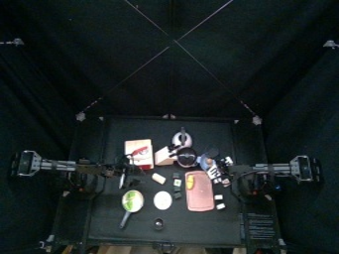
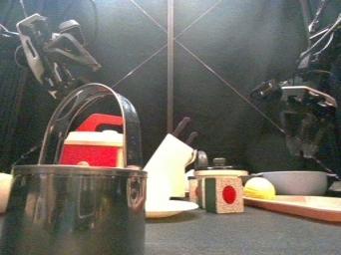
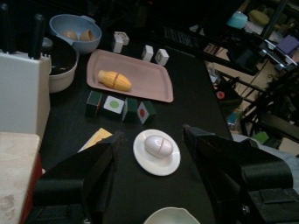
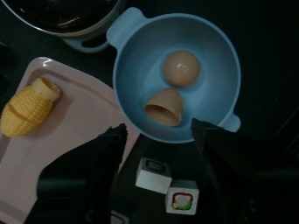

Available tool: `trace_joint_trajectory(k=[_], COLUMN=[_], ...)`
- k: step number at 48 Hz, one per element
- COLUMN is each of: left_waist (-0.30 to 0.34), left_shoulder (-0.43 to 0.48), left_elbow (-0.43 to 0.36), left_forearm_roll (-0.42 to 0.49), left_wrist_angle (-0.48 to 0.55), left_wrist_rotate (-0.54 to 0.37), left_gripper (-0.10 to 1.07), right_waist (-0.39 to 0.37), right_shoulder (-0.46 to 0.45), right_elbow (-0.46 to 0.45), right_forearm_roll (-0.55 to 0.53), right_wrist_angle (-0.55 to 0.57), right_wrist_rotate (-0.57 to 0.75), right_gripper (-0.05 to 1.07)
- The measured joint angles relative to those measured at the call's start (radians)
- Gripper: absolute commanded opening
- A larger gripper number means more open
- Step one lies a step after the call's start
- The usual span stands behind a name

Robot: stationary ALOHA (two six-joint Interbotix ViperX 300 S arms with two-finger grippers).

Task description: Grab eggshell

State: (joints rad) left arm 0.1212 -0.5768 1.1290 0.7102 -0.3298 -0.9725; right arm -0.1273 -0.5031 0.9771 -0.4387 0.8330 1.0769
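The eggshell [image 4: 167, 104], a brown half shell, lies in a blue bowl [image 4: 216, 52] beside another brown half shell. My right gripper [image 4: 162, 133] hangs open and empty right above the bowl, its jaws spread to either side of the eggshell without touching it. In the front view the right gripper [image 2: 301, 100] is well above the bowl [image 2: 293, 181]. The bowl also shows in the left wrist view [image 3: 76, 31]. My left gripper [image 3: 146, 144] is open and empty above a white plate [image 3: 156, 150], high at the left in the front view [image 2: 56, 52].
A pink tray [image 4: 65, 149] with a yellow corn cob [image 4: 33, 107] lies beside the bowl, with small cubes [image 4: 153, 175] near it. A steel pot [image 2: 80, 204], a red book [image 2: 94, 139], a white knife block [image 2: 167, 164] and a patterned cube [image 2: 220, 191] stand nearby.
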Motion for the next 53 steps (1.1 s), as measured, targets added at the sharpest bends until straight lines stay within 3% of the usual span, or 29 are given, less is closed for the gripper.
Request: trace_joint_trajectory(k=[13,34,53], left_waist=[0.005,0.011,0.011], left_shoulder=[0.0,0.0,0.0], left_elbow=[0.003,0.005,0.006], left_forearm_roll=[0.0,-0.002,0.0], left_wrist_angle=[0.0,0.0,0.0], left_wrist_rotate=[0.0,0.0,0.0], left_gripper=[0.92,0.92,0.92], right_waist=[-0.002,-0.021,-0.058], right_shoulder=[0.021,0.146,0.186], right_elbow=[0.052,0.054,0.055], right_forearm_roll=[-0.043,-0.112,-0.133], right_wrist_angle=[-0.023,-0.098,-0.149], right_wrist_rotate=[-0.002,-0.002,-0.003], right_gripper=[0.76,0.75,0.74])
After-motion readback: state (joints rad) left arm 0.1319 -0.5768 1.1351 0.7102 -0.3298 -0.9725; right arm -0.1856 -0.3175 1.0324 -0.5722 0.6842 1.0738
